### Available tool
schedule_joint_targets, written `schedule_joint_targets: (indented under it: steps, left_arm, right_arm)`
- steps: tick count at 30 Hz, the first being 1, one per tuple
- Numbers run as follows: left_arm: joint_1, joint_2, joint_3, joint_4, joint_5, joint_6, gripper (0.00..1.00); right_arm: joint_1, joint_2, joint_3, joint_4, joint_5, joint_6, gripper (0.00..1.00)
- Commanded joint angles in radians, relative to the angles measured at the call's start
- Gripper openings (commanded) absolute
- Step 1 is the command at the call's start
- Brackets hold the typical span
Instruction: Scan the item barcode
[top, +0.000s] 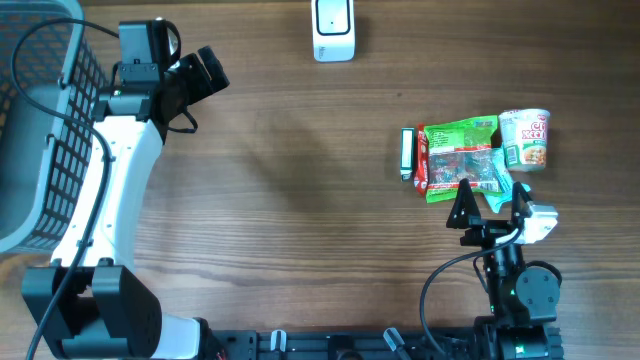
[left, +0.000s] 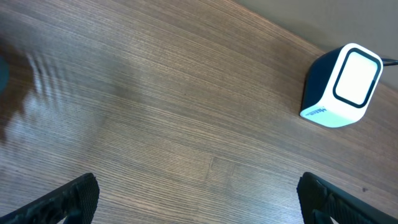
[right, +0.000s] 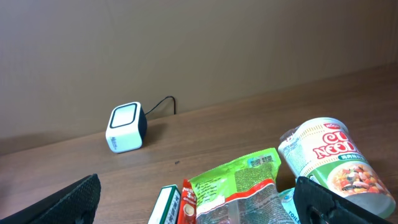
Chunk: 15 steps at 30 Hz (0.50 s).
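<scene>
Green packet (top: 460, 158) beside noodle cup (top: 526, 138)

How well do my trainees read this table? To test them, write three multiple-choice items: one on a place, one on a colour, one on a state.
1. Where is the scanner?
A. in the basket
B. alone at the far edge of the table
C. touching the cup noodles

2. What colour is the largest snack bag?
A. purple
B. yellow
C. green

3. How is the right gripper?
A. open, holding nothing
B. shut on the bag
C. shut on the cup

Answers: B, the overhead view shows it standing by itself at the far edge; C, its wrapper is plainly green; A, its fingers stand wide apart and clamp nothing.
</scene>
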<state>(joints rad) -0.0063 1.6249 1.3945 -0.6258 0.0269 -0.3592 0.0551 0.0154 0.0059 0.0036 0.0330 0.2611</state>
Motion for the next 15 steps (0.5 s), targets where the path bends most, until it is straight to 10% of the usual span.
schedule_joint_targets:
  steps: [1,15]
  left_arm:
    - [-0.003,0.008,0.018,0.003,-0.006,0.015,1.0]
    - [-0.003,-0.033,0.018,0.003,-0.006,0.015,1.0]
  right_arm:
    - [-0.004,-0.011,-0.001,0.005,-0.016,0.008,1.0]
    - [-0.004,-0.011,-0.001,0.005,-0.016,0.008,1.0]
